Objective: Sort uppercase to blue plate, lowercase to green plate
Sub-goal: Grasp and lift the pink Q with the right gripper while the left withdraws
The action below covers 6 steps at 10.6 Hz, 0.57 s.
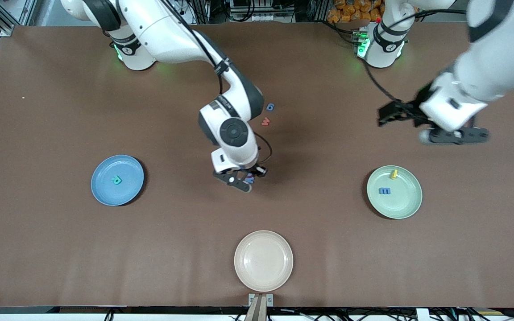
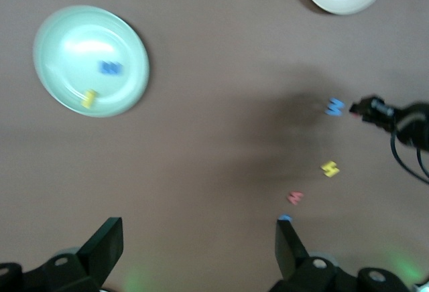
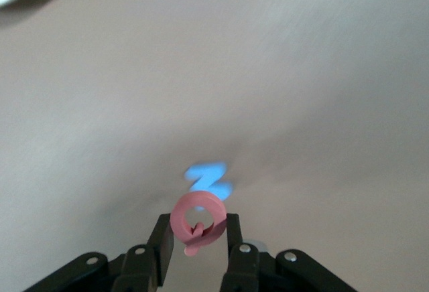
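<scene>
My right gripper [image 1: 244, 180] is shut on the red Q [image 3: 196, 222] and holds it just above the blue M [image 3: 209, 180], which lies on the table mid-way between the plates. The blue plate [image 1: 105, 196] holds the teal R [image 1: 116, 180]. The green plate [image 1: 402, 207] holds the yellow i [image 1: 393, 174] and the blue three-pronged letter [image 1: 384, 191]. The blue g [image 1: 270, 107] and red w [image 1: 265, 121] lie nearer the bases. The yellow H [image 2: 330, 169] shows only in the left wrist view. My left gripper [image 1: 455, 135] is open and empty, up over the table near the green plate.
A cream plate [image 1: 263, 261] stands at the table's front edge in the middle. The right arm's forearm hangs over the table centre and hides the H from the front view.
</scene>
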Each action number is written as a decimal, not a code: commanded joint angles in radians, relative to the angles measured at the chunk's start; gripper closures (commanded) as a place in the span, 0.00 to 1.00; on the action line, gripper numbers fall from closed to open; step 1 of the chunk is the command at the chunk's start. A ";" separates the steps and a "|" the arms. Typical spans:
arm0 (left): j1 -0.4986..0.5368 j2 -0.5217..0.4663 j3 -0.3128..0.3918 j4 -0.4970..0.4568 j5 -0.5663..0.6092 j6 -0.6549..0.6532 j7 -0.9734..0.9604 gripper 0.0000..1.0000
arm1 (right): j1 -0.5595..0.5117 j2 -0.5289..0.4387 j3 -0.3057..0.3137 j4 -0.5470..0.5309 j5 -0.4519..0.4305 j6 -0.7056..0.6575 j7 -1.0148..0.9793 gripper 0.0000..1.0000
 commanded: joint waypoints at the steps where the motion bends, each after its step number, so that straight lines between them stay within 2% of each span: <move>1: -0.022 -0.002 -0.148 -0.055 0.036 0.014 -0.158 0.00 | -0.107 -0.118 0.017 -0.159 -0.001 0.002 -0.196 1.00; 3: -0.049 0.024 -0.305 -0.142 0.120 0.142 -0.359 0.00 | -0.222 -0.185 0.040 -0.249 -0.001 0.002 -0.392 1.00; 6: -0.036 0.024 -0.457 -0.362 0.122 0.401 -0.412 0.00 | -0.376 -0.262 0.059 -0.347 -0.003 -0.012 -0.661 1.00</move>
